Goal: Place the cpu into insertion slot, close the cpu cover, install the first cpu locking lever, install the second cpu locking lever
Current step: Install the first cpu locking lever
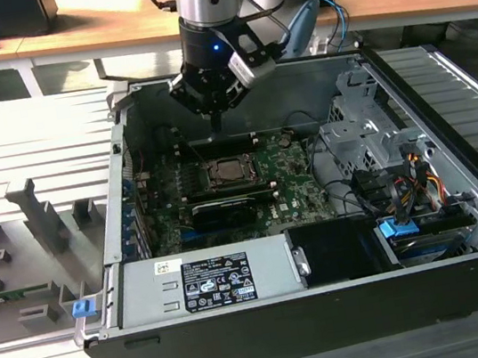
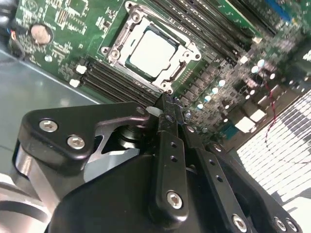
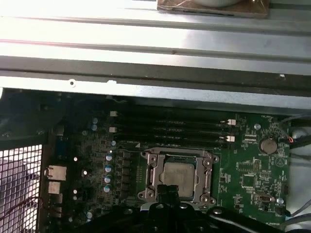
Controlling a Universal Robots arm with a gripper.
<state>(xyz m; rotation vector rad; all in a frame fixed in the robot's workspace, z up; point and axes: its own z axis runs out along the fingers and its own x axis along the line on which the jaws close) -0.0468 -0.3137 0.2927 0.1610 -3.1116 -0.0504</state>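
Silver-topped cpu (image 2: 153, 51) lay framed by the cpu cover (image 2: 117, 47) on the green motherboard (image 2: 73, 19). Jaws hung above, closed together, holding nothing.

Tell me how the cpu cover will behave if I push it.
The cpu cover looks like thin sheet metal, so probably stiff but slightly springy. It lies flat around the cpu, so a downward push should barely move it. Its smooth bare metal may let contact slip.

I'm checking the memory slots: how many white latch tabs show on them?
4, in the first wrist view: one white tab and a second at the slot ends toward the mesh grille, two more toward the coin cell. Dark ones may escape notice.
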